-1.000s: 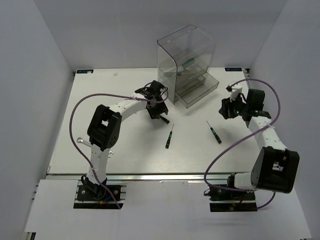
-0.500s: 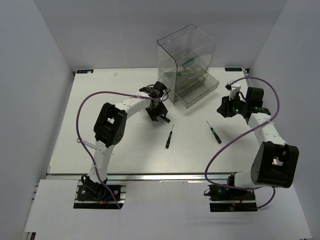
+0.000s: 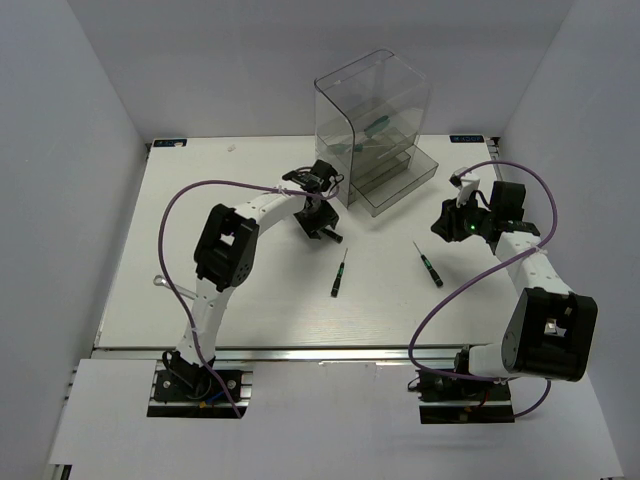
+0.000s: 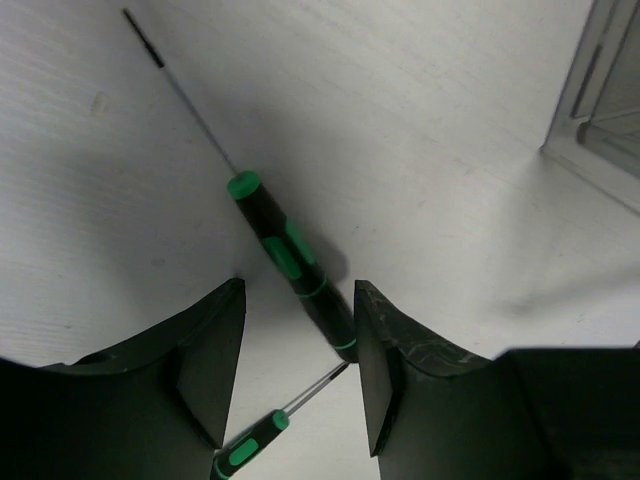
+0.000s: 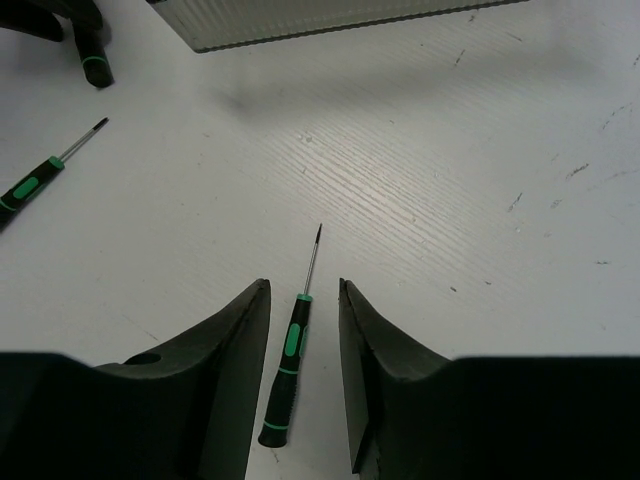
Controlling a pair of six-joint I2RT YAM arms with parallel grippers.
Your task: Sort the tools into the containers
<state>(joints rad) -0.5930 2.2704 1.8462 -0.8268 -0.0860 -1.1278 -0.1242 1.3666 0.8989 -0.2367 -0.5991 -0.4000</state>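
My left gripper is open and low over the table beside the smoky clear drawer unit. The butt of a green-and-black screwdriver lies between its fingertips, against the right finger. A second screwdriver lies just beyond; it also shows in the left wrist view. My right gripper is open and hovers near a third screwdriver, which lies on the table; this screwdriver also shows in the top view. A green-handled tool shows inside the unit.
The lowest drawer of the unit juts out toward the front right. Purple cables loop over both arms. A small silver item lies by the left arm, too small to identify. White walls close the table on three sides.
My left gripper has shifted slightly toward the drawer unit and its elbow has swung right. My right gripper has moved a little left, toward the third screwdriver.
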